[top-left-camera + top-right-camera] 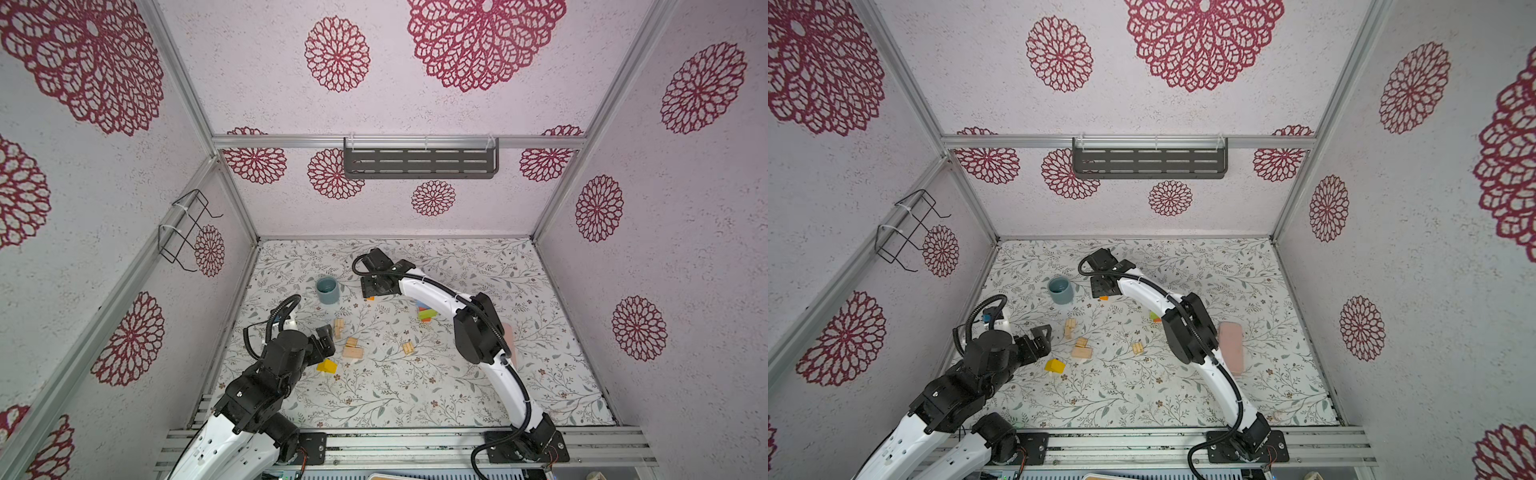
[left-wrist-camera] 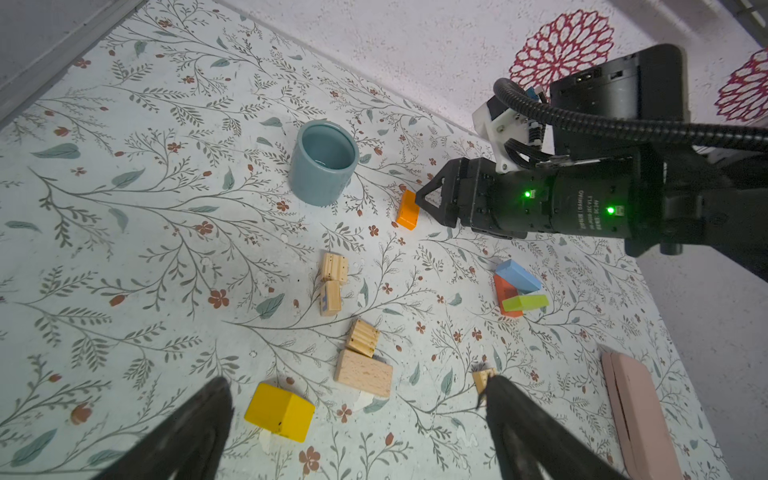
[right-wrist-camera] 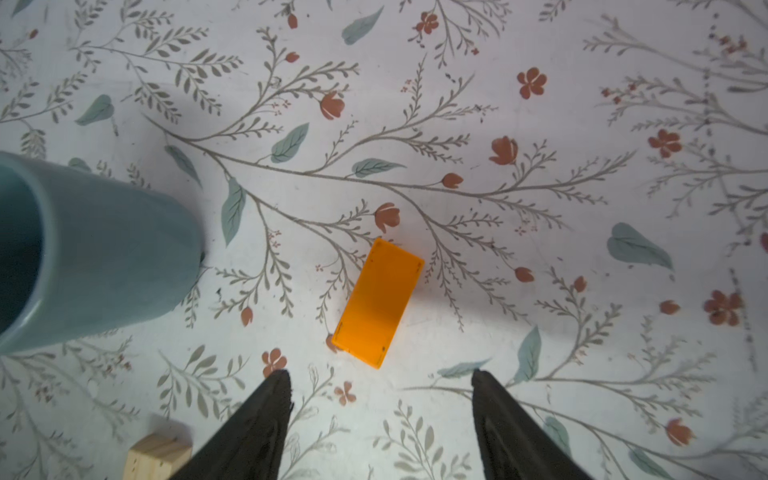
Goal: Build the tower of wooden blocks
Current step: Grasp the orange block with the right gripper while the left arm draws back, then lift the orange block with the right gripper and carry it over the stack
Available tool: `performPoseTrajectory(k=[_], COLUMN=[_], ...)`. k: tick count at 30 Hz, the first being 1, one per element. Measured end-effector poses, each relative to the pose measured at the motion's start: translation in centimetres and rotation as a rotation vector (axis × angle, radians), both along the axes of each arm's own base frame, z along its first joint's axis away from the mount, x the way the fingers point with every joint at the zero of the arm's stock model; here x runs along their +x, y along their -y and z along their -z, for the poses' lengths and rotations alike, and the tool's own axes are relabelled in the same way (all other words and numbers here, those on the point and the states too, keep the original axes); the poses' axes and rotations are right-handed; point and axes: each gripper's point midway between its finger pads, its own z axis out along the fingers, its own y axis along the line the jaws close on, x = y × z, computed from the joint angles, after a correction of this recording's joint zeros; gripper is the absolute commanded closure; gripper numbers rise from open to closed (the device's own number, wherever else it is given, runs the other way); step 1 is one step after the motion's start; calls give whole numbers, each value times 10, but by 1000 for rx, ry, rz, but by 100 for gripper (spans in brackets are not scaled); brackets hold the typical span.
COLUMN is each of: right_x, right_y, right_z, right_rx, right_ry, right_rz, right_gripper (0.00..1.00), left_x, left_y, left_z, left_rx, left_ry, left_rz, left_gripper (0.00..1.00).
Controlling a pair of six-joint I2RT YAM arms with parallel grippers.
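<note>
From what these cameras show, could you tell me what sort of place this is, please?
Likely a robot test cell, not a home: an aluminium frame holds patterned wall panels, and the right arm is bolted to a front rail.

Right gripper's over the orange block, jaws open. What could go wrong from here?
1. The orange block lies skewed to the right gripper; closing may twist it or shove it toward the mug beside it.
2. The blue, red and green pile sits loosely stacked under the right arm; a low swing could scatter it.
</note>
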Motion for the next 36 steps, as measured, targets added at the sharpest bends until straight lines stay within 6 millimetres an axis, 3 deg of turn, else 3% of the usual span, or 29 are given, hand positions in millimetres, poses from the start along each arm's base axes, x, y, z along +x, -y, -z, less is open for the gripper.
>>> performPoseTrajectory(k=[8, 22, 29, 36], right_x=[10, 17, 15, 15], right_y=[-11, -33, -25, -15], right_z=[24, 34, 42, 46], right_rx=[1, -21, -71, -106], right_ry=[20, 102, 109, 119], right_rz=[60, 99, 128, 153], right_gripper=[28, 34, 44, 65], left_x=[-9, -13, -13, -11], left_y=[4, 10, 10, 12], left_z=[-2, -1, 0, 4], left_rx=[-19, -35, -35, -24], left_ry=[-19, -33, -34, -55], left_rz=[43, 83, 83, 84], left_gripper=[2, 3, 2, 2])
